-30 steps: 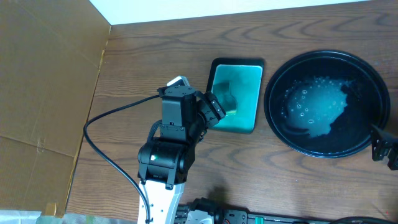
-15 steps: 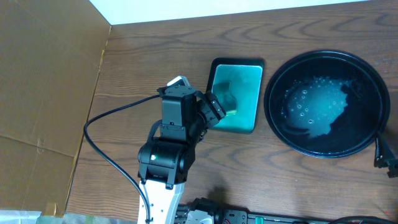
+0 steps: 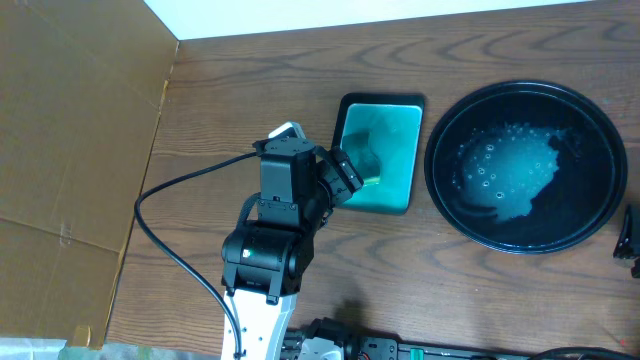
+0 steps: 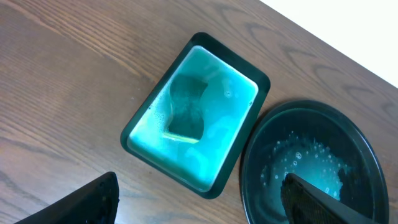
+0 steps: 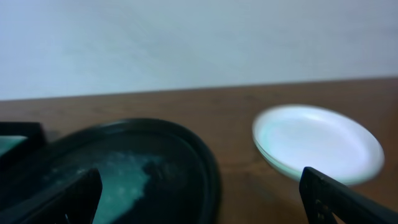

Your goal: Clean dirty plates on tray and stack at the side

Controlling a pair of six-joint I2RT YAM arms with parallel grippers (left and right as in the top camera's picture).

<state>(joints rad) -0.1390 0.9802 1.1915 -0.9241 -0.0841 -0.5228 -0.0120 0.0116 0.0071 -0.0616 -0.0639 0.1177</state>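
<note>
The tray (image 3: 580,215) is holding teal suds (image 3: 510,175); the dish (image 3: 380,98) is holding a sponge (image 3: 365,160). A white plate (image 5: 317,143) is sitting on the desk (image 3: 250,100), right of the tray. The left tool (image 4: 199,199) and right tool (image 5: 202,199) are gaping wide, gripping nothing.

Rectangular teal dish (image 3: 397,135) with black rim, flat on wood-grain desk (image 3: 250,90). Filled with teal liquid (image 4: 217,134). Dark sponge (image 3: 365,160) with yellow edge lying in it, toward one long side, partly submerged. Brown cardboard sheet (image 3: 70,130) over left part of desk, creased, slanted edge. White strip (image 3: 400,15) along far desk edge.
</note>
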